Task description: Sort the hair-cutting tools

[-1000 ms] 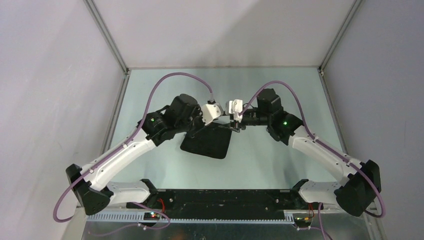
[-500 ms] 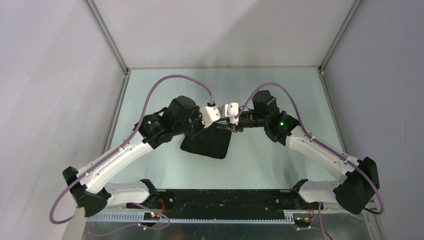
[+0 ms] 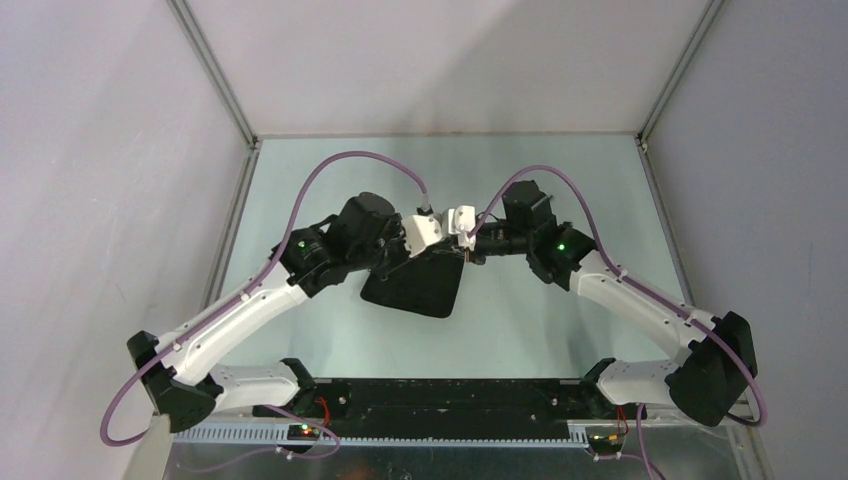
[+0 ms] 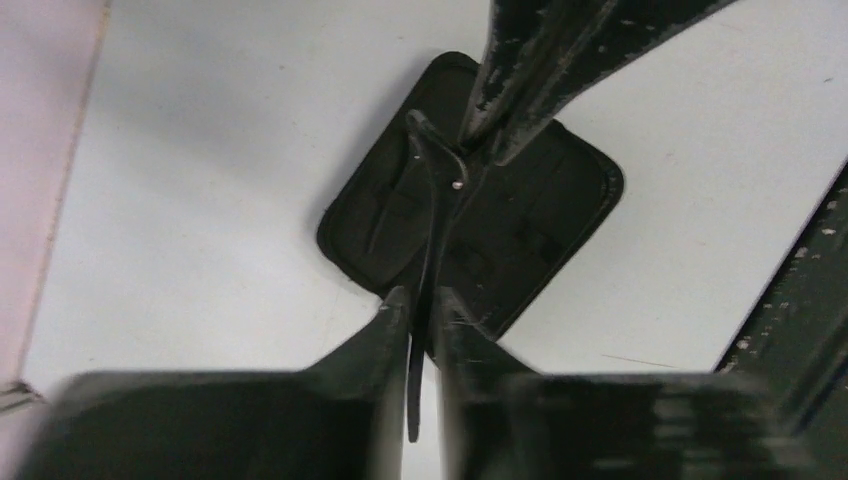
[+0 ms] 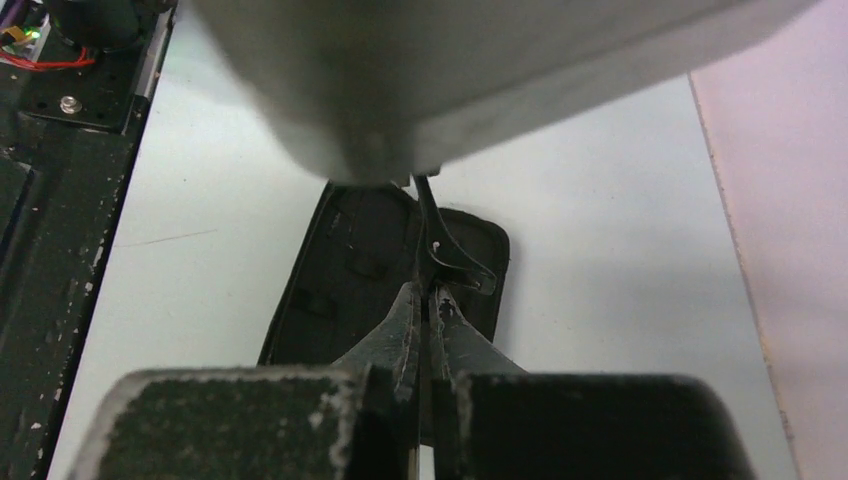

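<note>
A thin black clip (image 4: 432,210) hangs in the air between both grippers, above the black zip case (image 3: 410,290). My left gripper (image 4: 422,295) is just opening its fingers from the clip's tail end. My right gripper (image 5: 427,295) is shut on the clip's (image 5: 432,245) other end, by its small rivet. In the top view the left gripper (image 3: 448,250) and right gripper (image 3: 472,250) meet tip to tip over the case's far right corner. The case (image 4: 540,220) lies flat with loops and pockets showing. Scissors and comb are out of view.
The pale green table (image 3: 560,180) is walled on the left, back and right. The black mounting rail (image 3: 440,395) runs along the near edge, seen too in the right wrist view as a dark rail (image 5: 60,200). The left wrist housing (image 5: 450,80) fills that view's top.
The right arm has slid a little to the left, up to the left gripper, and its fingers have closed on the clip. The left arm has barely moved.
</note>
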Controlling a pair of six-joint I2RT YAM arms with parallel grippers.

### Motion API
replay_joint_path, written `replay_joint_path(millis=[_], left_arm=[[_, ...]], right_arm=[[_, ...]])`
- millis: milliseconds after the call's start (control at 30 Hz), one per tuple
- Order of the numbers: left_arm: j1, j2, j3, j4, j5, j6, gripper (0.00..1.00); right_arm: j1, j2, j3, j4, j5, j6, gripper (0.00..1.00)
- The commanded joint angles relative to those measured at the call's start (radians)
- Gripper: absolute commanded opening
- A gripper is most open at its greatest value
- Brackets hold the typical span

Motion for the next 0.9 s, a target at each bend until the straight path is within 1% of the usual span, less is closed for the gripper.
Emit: replay_joint_path(millis=[0, 33, 67, 133, 233, 267, 367, 400, 433, 500, 600, 733, 867], left_arm=[[-0.005, -0.015, -0.001, 0.071, -0.059, -0.015, 0.30], [-0.002, -0.027, -0.018, 0.099, -0.089, -0.031, 0.37], [0.002, -0.034, -0.028, 0.112, -0.100, -0.040, 0.48], [0.037, -0.056, -0.051, 0.144, -0.106, -0.071, 0.56], [0.102, -0.086, -0.074, 0.177, -0.061, -0.143, 0.63], [0.135, -0.098, -0.079, 0.184, -0.049, -0.161, 0.68], [0.200, -0.116, -0.128, 0.245, -0.033, -0.262, 0.76], [0.238, -0.118, -0.137, 0.256, -0.028, -0.288, 0.77], [0.256, -0.117, -0.154, 0.277, -0.023, -0.343, 0.78], [0.332, -0.107, -0.178, 0.303, -0.006, -0.431, 0.80], [0.414, -0.070, -0.226, 0.357, 0.037, -0.563, 0.79], [0.480, 0.005, -0.263, 0.422, 0.095, -0.653, 0.74], [0.509, 0.122, -0.252, 0.446, 0.131, -0.683, 0.69]], right_arm=[[-0.006, 0.008, 0.037, -0.018, 0.001, 0.000, 0.00], [-0.011, 0.012, 0.038, -0.031, 0.011, -0.001, 0.00], [-0.015, 0.013, 0.037, -0.054, 0.033, -0.002, 0.00], [-0.019, 0.020, 0.034, -0.087, 0.071, -0.003, 0.00], [-0.028, 0.025, 0.009, -0.100, 0.129, 0.011, 0.00], [-0.034, 0.025, -0.013, -0.094, 0.156, 0.021, 0.00], [-0.042, 0.031, -0.084, -0.043, 0.217, 0.101, 0.00], [-0.041, 0.037, -0.099, -0.032, 0.244, 0.124, 0.00], [-0.040, 0.040, -0.127, -0.010, 0.253, 0.136, 0.00], [-0.039, 0.054, -0.168, 0.032, 0.281, 0.181, 0.00], [-0.037, 0.084, -0.217, 0.095, 0.346, 0.256, 0.00], [-0.030, 0.128, -0.264, 0.196, 0.431, 0.331, 0.00], [-0.032, 0.177, -0.285, 0.256, 0.466, 0.384, 0.00]])
